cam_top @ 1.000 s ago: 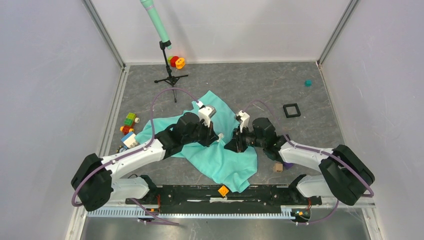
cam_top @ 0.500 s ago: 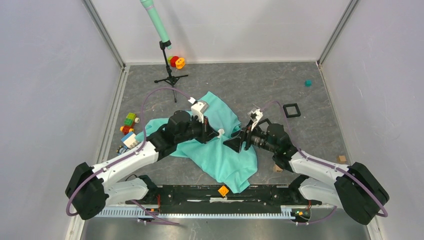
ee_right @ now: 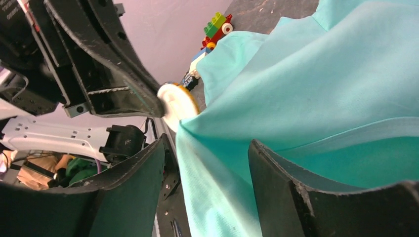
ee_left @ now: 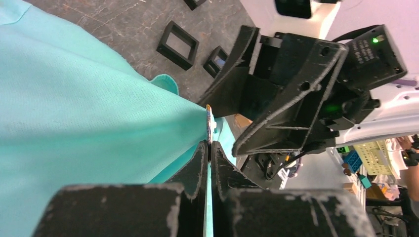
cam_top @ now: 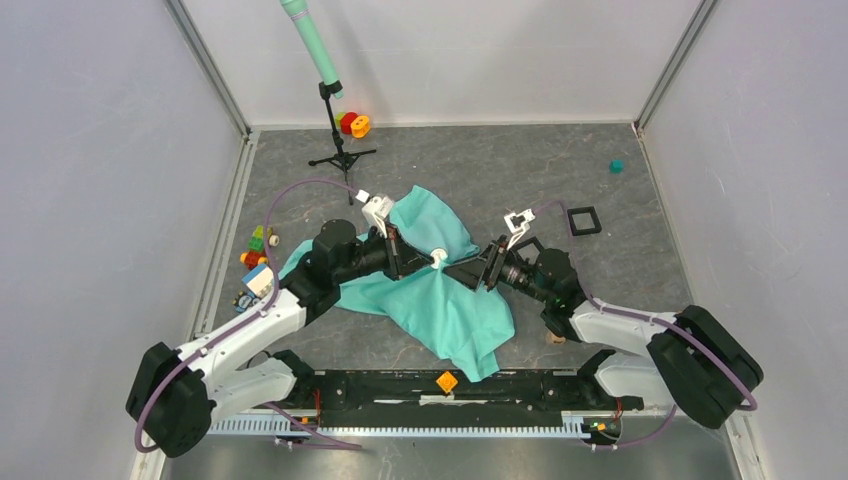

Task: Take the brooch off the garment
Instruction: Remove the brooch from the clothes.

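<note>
The garment [cam_top: 455,315], a turquoise T-shirt, lies crumpled mid-table and is pulled up into a tent. At its peak sits the brooch [cam_top: 440,258], a small white disc with an orange rim [ee_right: 177,104], edge-on in the left wrist view [ee_left: 209,123]. My left gripper [cam_top: 424,258] comes in from the left and is shut [ee_left: 210,146] on the brooch's edge. My right gripper [cam_top: 472,270] faces it from the right, open. Its fingers [ee_right: 276,168] straddle the cloth ridge [ee_right: 321,74] just below the brooch without pinching it.
A black square frame [cam_top: 583,220] lies right of the shirt, with a teal piece [cam_top: 616,166] far right. A tripod stand [cam_top: 340,155] and red and orange rings [cam_top: 354,124] are at the back. Toy bricks [cam_top: 258,262] are left, a wooden block [cam_top: 555,336] is near the right arm.
My right gripper went from shut to open and now straddles the cloth. My left arm rose, lifting the brooch and tenting the shirt a little higher.
</note>
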Tool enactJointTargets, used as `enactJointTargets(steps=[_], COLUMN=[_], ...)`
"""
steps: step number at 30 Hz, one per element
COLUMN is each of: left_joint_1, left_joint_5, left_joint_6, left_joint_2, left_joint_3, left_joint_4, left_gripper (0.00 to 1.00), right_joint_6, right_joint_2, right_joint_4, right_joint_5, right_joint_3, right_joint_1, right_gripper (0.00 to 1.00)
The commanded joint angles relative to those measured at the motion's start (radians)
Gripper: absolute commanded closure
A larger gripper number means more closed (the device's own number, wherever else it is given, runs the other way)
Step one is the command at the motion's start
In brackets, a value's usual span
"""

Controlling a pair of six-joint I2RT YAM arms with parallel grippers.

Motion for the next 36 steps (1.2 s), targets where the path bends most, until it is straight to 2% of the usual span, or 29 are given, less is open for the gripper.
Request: enactJointTargets(steps=[1,4,9,13,16,30,36], left_joint_1=[0.012,0.013,0.014,0.014,0.014,0.014,0.016], left_joint_5=[0.073,0.093,0.105,0.098,0.099,0.104,0.117], left_joint_6=[-0.069,-0.069,-0.077,-0.075,-0.076,-0.07,-0.065], left_joint_2=[-0.048,-0.04,-0.04,-0.045,-0.043,-0.041,-0.031], left_joint_3=[-0.026,-0.025,-0.044,-0.044,-0.041,-0.022,-0.012], left_joint_4=[0.118,0.123,0.158,0.159,0.158,0.146,0.137], left_gripper=[0.98,0.98,0.98,0.98,0.98,0.98,0.98], right_joint_6=[0.109,0.165,0.215,0.217,0.214,0.217,0.185], right_joint_2=[0.029,0.056,0.098,0.103,0.107,0.15,0.166], right_joint_4=[0.144,0.231,0.322,0.329,0.324,0.351,0.294], right_joint_5=[0.043,0.029,0.001,-0.003,-0.005,-0.035,-0.026], right_joint_3=[0.008,0.006,0.018,0.017,0.014,0.016,0.029], right_joint_1=[-0.002,-0.002,-0.001,-0.001,-0.001,0.002,0.015], right_gripper=[0.32,0.37,0.51,0.56,0.64,0.75,0.78])
